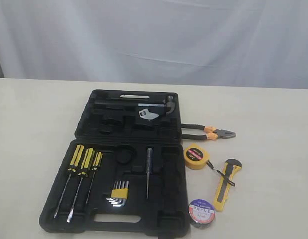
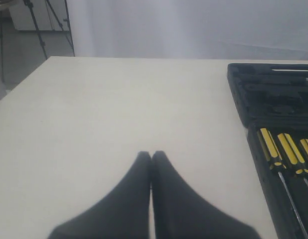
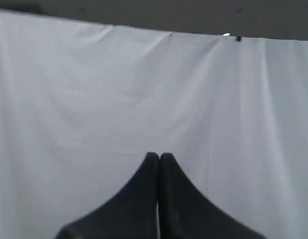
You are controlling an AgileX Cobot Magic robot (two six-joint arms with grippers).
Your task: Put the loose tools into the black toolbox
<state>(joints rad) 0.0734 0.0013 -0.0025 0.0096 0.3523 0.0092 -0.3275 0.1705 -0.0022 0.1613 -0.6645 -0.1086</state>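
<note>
The black toolbox (image 1: 166,196) lies open on the table, both halves flat. Right of it lie the orange-and-black pliers (image 1: 210,132), the round yellow tape measure (image 1: 196,156), the yellow-and-black utility knife (image 1: 227,183) and the black tape roll (image 1: 202,212) with its white-blue label. Neither arm shows in the exterior view. In the left wrist view my left gripper (image 2: 151,155) is shut and empty over bare table, with the toolbox (image 2: 239,97) off to one side. In the right wrist view my right gripper (image 3: 159,157) is shut, holds nothing, and faces a white curtain.
In the near half of the case sit yellow-and-black screwdrivers (image 1: 83,162), a thin one (image 1: 149,172) and hex keys (image 1: 119,194). The far half holds a hammer (image 1: 149,114). A white curtain (image 1: 154,40) hangs behind the table. A tripod (image 2: 39,22) stands beyond the table's far corner.
</note>
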